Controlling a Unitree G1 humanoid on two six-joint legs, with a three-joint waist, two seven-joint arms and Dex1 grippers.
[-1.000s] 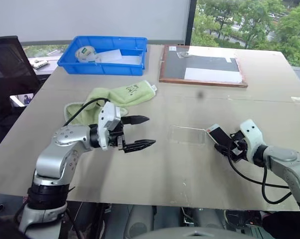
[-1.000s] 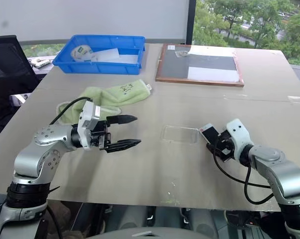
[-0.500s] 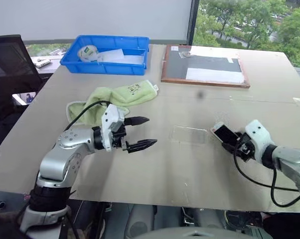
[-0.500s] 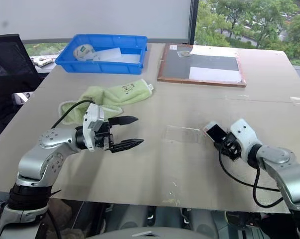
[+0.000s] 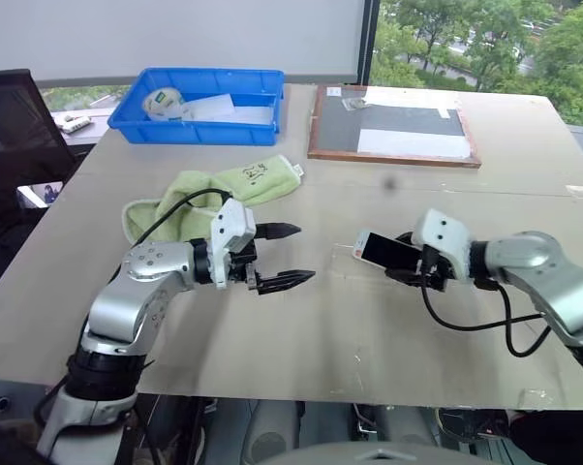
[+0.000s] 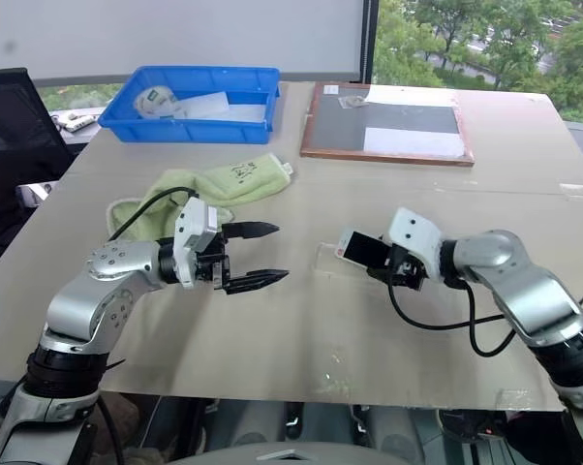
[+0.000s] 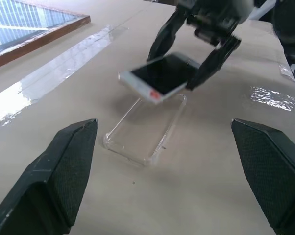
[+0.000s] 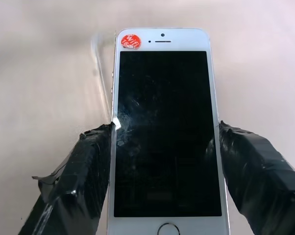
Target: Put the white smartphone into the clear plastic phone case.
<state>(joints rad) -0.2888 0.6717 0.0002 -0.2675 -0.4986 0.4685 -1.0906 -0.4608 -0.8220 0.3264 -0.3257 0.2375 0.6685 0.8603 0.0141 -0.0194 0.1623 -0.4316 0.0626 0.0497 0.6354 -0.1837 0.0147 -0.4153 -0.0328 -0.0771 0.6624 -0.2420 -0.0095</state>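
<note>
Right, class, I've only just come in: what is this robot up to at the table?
The right gripper holds the phone by its long edges, screen up, in the air just above the clear case, which lies flat on the table. The phone is tilted and not yet in the case. The left gripper hovers open beside the case, holding nothing. Further back lie a green cloth, a blue bin and a framed board.

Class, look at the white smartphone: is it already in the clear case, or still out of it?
Out. The right gripper holds the white smartphone above the clear case, which lies empty on the table.
</note>
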